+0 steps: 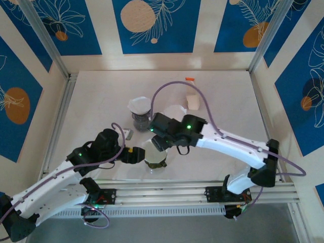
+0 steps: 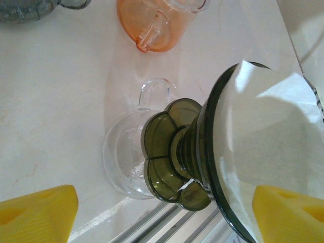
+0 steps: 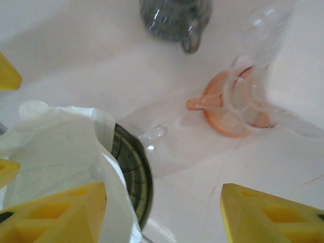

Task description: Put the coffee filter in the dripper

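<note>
Pale tabletop (image 2: pixel 50 101): orange cup (image 2: pixel 157 25), perhaps jug (image 3: pixel 174 17), beyond dripper (image 2: pixel 167 147)

The dripper (image 2: pixel 167 152) and its coffee filter (image 2: pixel 268 136) run off the left wrist picture at 4 o'clock, and the orange cup (image 2: pixel 157 25) is cropped at 12. In the right wrist view the grey glass vessel (image 3: pixel 174 17) at 12 o'clock is blurred and cropped.

dripper (image 1: pixel 155 161) sitting at tabletop (image 1: pixel 96 101) 6 o'clock, pale coffee filter (image 1: pixel 154 151) showing inside | left tool (image 1: pixel 135 153) hovering at its 9 o'clock | right tool (image 1: pixel 160 146) hanging over its 12 o'clock rim | gray cup (image 1: pixel 140 121) standing beyond at 11 o'clock
</note>
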You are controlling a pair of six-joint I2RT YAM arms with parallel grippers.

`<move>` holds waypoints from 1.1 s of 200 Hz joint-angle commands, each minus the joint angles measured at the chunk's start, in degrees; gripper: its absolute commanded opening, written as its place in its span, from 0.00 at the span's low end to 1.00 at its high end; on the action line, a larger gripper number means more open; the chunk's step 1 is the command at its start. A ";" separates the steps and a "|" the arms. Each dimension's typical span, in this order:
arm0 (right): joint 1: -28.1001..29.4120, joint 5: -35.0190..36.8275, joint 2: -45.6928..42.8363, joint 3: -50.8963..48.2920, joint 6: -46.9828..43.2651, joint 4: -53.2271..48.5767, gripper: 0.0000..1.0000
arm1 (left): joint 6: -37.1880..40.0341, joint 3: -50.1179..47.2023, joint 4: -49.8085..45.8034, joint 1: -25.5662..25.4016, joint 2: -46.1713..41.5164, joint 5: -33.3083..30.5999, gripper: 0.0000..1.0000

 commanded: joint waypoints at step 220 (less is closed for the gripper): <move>-26.35 9.85 -33.89 -31.08 6.25 27.11 0.99 | 7.12 -8.00 20.21 23.50 -7.23 -35.39 1.00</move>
